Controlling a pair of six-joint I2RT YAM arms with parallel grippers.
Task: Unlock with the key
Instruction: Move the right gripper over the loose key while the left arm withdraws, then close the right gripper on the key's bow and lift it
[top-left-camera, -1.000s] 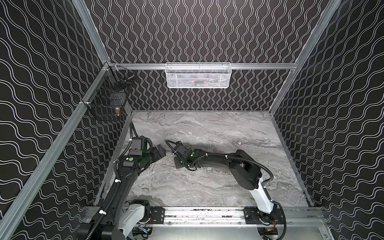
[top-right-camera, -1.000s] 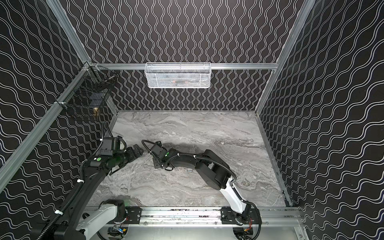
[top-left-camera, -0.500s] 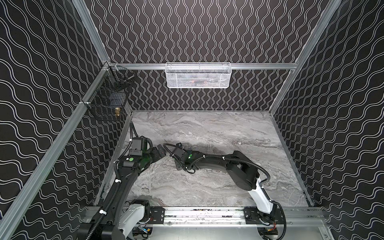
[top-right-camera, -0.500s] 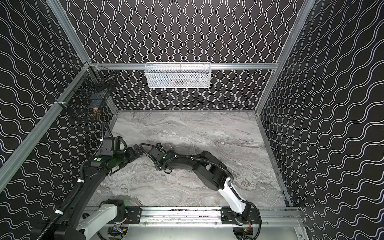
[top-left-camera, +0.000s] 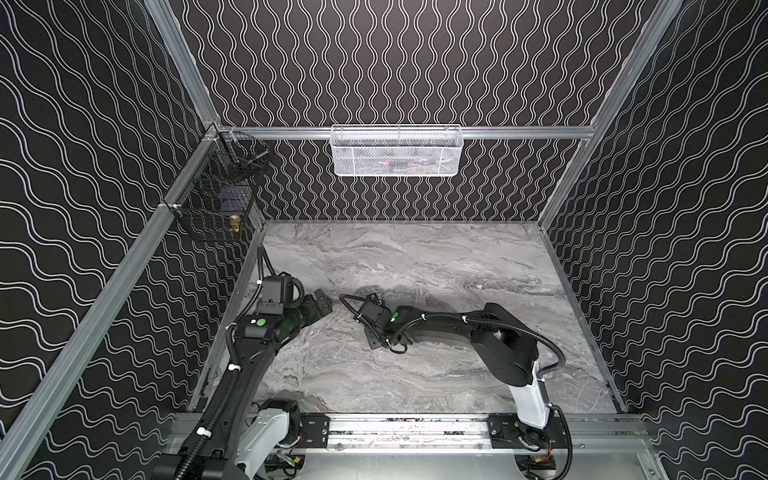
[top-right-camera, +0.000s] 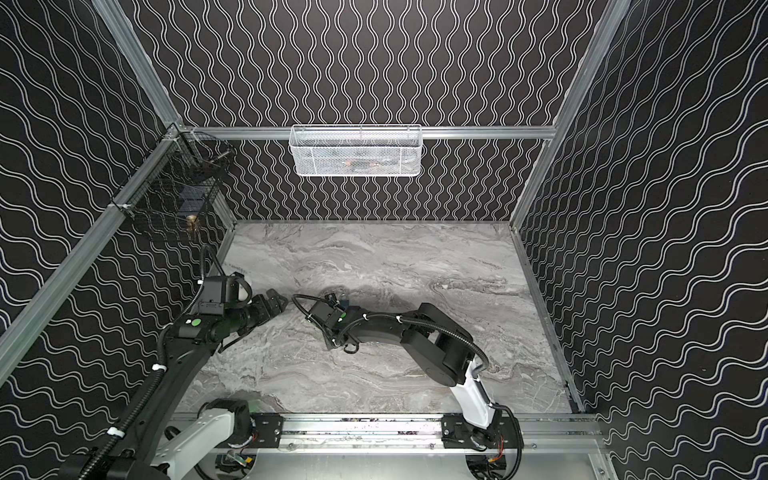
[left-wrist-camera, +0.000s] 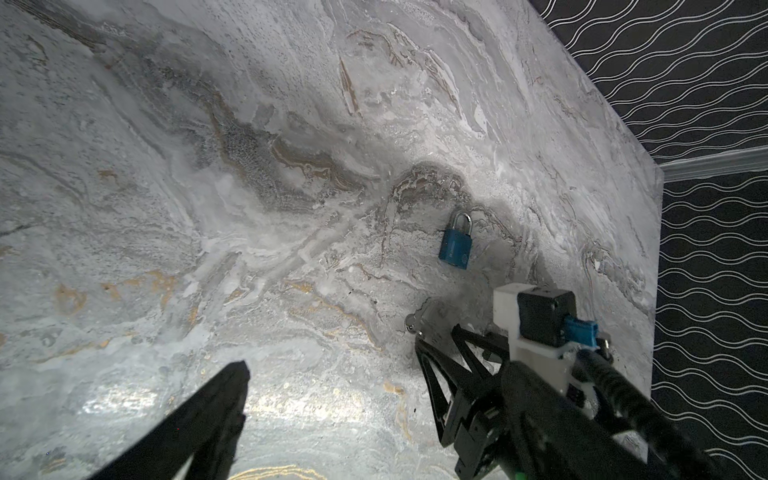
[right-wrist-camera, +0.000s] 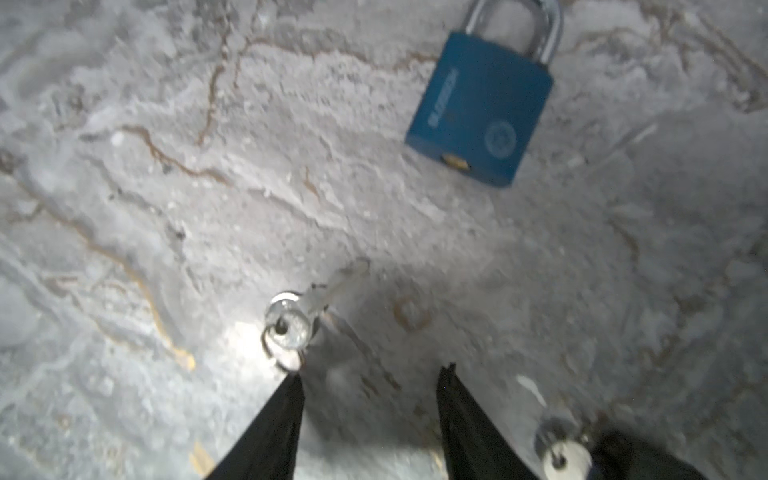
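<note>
Padlock (right-wrist-camera: 482, 108) lies flat on your marble table (right-wrist-camera: 145, 187), blue body up, shackle looking closed, keyhole end turned toward your right gripper (right-wrist-camera: 368, 374). Key (right-wrist-camera: 291, 324) on its ring rests on the table well short of the padlock, just off the tip of one right finger (right-wrist-camera: 286, 411), not in the gap. Those jaws stand apart with nothing between them. Your left gripper (top-left-camera: 322, 301) hovers nearby, spread wide and empty; both fingers show in its wrist view.
</note>
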